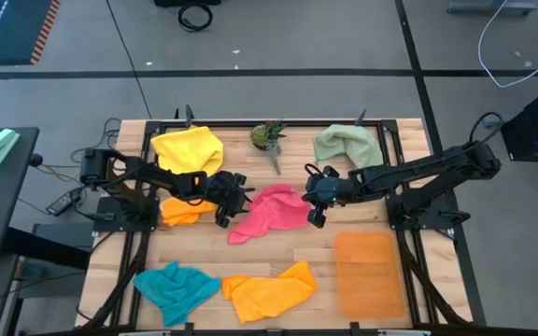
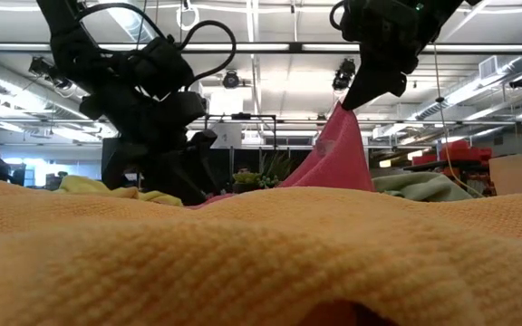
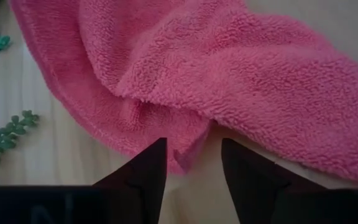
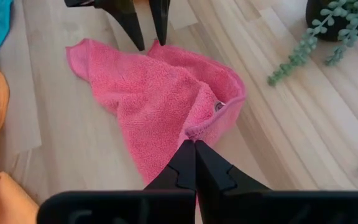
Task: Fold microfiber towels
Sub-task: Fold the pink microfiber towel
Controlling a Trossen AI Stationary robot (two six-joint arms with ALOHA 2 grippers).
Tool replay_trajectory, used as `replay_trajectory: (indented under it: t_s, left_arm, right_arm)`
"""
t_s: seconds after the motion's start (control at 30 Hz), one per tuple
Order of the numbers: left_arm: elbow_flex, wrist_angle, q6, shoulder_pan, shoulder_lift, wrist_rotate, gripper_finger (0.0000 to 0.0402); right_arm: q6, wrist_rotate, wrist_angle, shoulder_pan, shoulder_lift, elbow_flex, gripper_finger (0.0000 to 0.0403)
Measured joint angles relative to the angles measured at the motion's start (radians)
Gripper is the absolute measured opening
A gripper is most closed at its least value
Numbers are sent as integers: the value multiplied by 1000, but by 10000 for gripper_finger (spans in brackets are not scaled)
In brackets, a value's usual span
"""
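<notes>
Risk: the pink towel (image 1: 271,213), mid-table just in front of the plant (image 1: 269,136), may slip past the left gripper (image 3: 191,165), whose parted jaws straddle one edge without clamping. Left arm reaches low; right gripper (image 4: 194,163), raised beside it, is pinched onto the opposite corner.

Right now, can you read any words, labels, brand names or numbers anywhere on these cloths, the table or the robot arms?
None can be read.
Pink fluffy microfiber towel: a small dark tag or spot at its hem, too small to read.
Room behind the table, low view: no legible signs.
Dark two-finger left gripper and right gripper: no markings visible.
</notes>
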Motion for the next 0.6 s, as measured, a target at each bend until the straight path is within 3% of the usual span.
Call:
replay_trajectory:
  t_s: [0.23, 0.6]
  left_arm:
    - [0, -5, 0, 29, 0, 0, 116]
    - [0, -16, -1, 19, 0, 0, 16]
  right_arm:
    - [2, 0, 2, 0, 0, 0, 3]
    - [9, 0, 2, 0, 0, 0, 3]
